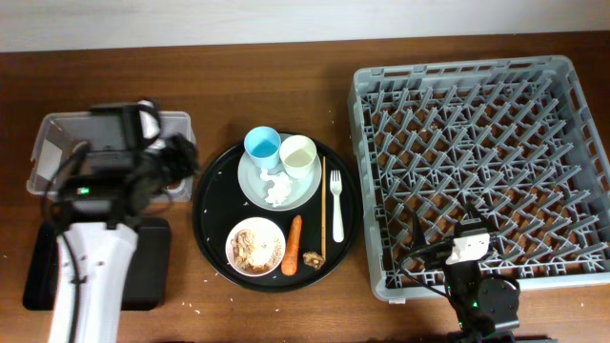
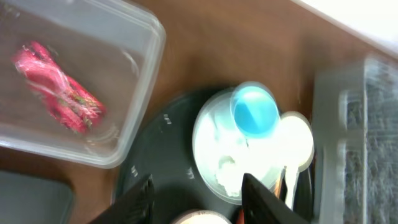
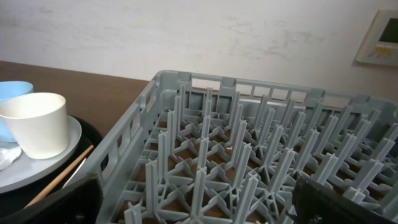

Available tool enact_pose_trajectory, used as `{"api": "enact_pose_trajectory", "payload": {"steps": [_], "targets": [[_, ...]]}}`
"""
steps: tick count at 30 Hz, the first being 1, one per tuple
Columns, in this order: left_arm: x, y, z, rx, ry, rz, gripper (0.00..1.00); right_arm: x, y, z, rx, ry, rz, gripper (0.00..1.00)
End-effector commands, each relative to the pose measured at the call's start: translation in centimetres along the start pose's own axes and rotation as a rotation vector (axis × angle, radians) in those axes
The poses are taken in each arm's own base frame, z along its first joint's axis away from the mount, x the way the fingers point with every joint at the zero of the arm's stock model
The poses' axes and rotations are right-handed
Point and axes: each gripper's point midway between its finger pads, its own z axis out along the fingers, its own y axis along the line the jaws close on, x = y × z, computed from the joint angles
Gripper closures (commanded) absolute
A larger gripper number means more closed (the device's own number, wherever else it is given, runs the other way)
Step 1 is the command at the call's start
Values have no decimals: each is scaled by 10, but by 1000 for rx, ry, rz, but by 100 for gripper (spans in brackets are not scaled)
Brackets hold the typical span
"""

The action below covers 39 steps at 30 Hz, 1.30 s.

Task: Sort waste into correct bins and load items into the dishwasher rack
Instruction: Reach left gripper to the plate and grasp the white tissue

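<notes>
Crumpled red foil wrapper [image 2: 59,87] lies in the clear tub [image 2: 140,106], apparently its proper bin. The left gripper [image 2: 196,186] hovers spread and empty beside the plate [image 2: 208,140]. The right gripper [image 3: 196,199], also spread, faces the dishwasher rack [image 3: 249,149].

Left arm [image 1: 91,262] white, black joints, cables; right arm [image 1: 488,303] black

Two cups: one light blue cup [image 1: 262,146], one cream cup [image 1: 297,152]. One each: white plate [image 1: 252,182], bowl [image 1: 231,246], fork [image 1: 336,205], wooden stick [image 1: 323,205], carrot [image 1: 294,245], brown lump [image 1: 313,258], tissue [image 1: 278,189], red wrapper [image 2: 59,87]. Two bins: one clear tub [image 1: 40,151], one shallow black tray [image 1: 152,267]. One round black tray [image 1: 214,205] and one grey rack [image 1: 457,71].
</notes>
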Motion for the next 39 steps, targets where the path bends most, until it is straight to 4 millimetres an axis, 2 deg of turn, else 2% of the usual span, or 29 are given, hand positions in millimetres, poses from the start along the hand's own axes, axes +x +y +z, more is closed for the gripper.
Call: {"api": "enact_pose_trajectory", "payload": {"steps": [1,2,3,5,7,9,10,11,13,19,24,30,32,35,36,39], "targets": [[48,-52,16,24,115,228,51,3,2,0,-8,4,1,1],[62,-65,23,20,141,284,51,3,2,0,-8,4,1,1],[77,-78,31,29,180,332,42,3,2,0,-8,4,1,1],[91,-81,48,-23,215,378,42,3,2,0,-8,4,1,1],[107,-81,83,-66,286,394,43,3,2,0,-8,4,1,1],[112,-80,103,-81,310,396,46,3,2,0,-8,4,1,1],[114,-80,114,-85,317,397,54,3,2,0,-8,4,1,1],[116,-80,120,-88,322,398,55,3,2,0,-8,4,1,1],[121,-79,136,-96,336,399,55,3,2,0,-8,4,1,1],[140,-68,164,-87,322,397,54,3,2,0,-8,4,1,1],[156,-57,177,-77,314,397,54,3,2,0,-8,4,1,1],[160,-55,185,-56,286,394,54,3,2,0,-8,4,1,2],[161,-56,185,-52,287,393,40,3,2,0,-8,4,1,1],[167,-50,186,-60,299,394,34,3,2,0,-8,4,1,1],[170,-48,187,-63,304,394,36,3,2,0,-8,4,1,1],[169,-49,187,-59,298,394,55,3,2,0,-8,4,1,1]]}}
